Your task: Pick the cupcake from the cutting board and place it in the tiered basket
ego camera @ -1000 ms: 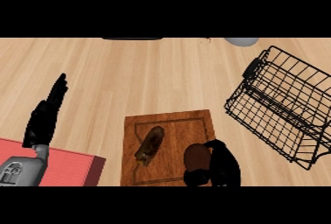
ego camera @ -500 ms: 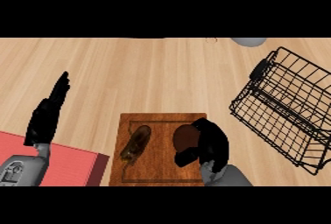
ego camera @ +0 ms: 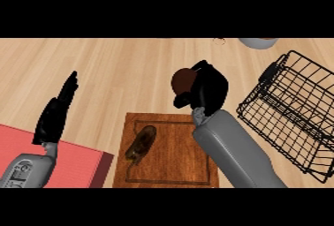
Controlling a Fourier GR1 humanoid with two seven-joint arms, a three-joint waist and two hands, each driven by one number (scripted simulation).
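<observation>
We have the cupcake (ego camera: 184, 80) in our right robot hand (ego camera: 207, 90), whose fingers curl round it from the right side, so the brown top shows just left of the palm. It is off the cutting board (ego camera: 171, 152), which lies below and behind the hand, nearer to us, under the grey forearm. So the pick looks done, as far as we can judge. What is left is the carry and the placing: the tiered basket (ego camera: 294, 110) stands to the right of the hand, near it but apart, and the cupcake is not yet over its wire rim. We judge the task at about its middle. A dark oblong thing (ego camera: 140, 144) lies on the board, left of the forearm; we cannot tell what it is. Our left robot hand (ego camera: 57, 110) rests well to the left, fingers straight and holding nothing, above a red block (ego camera: 72, 165) on the table (ego camera: 130, 62)
</observation>
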